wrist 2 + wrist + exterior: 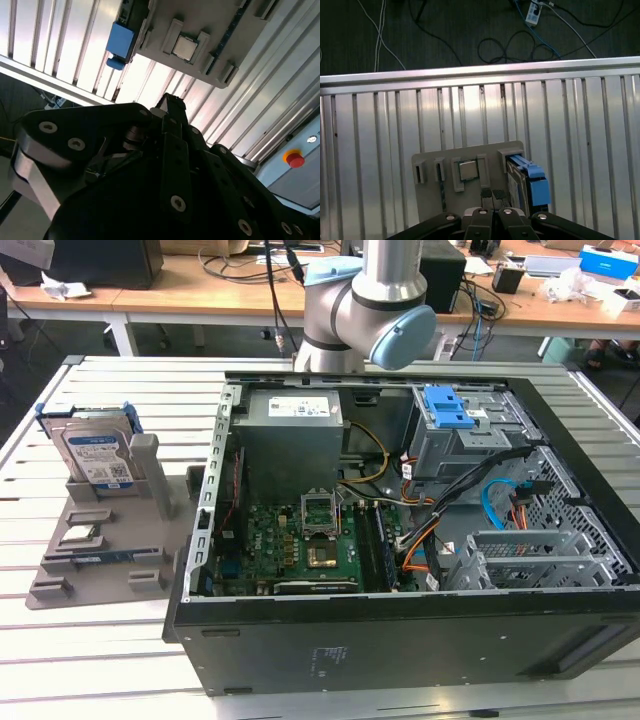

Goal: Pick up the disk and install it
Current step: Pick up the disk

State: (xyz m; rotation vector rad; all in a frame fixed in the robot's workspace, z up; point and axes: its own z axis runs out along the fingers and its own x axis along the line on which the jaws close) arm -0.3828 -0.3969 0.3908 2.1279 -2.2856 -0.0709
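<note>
On the exterior view's left, the disk (95, 455) stands on edge in a slot of a grey holder (150, 530), label facing out and blue bracket along its sides; the holder lies flat on the slatted metal desk (100, 640); a small square chip (78, 535) sits in a pocket of the same holder, nearer the camera than the disk and apart from it. Just beside the holder, towards the middle, an open computer case (400, 640) lies on its side on the desk, its green circuit board (300, 540) facing up; behind the case rises the arm (365, 300), grey with pale blue caps. Further to the exterior view's right, inside the case, a grey metal drive cage (450, 450) carries a blue latch (447, 408).

In the first wrist view the end effector (492, 194) hangs above the holder, its fingers drawn together with nothing between them; it touches neither the disk nor the chip. The disk's blue bracket shows in both wrist views, seated in the holder.
</note>
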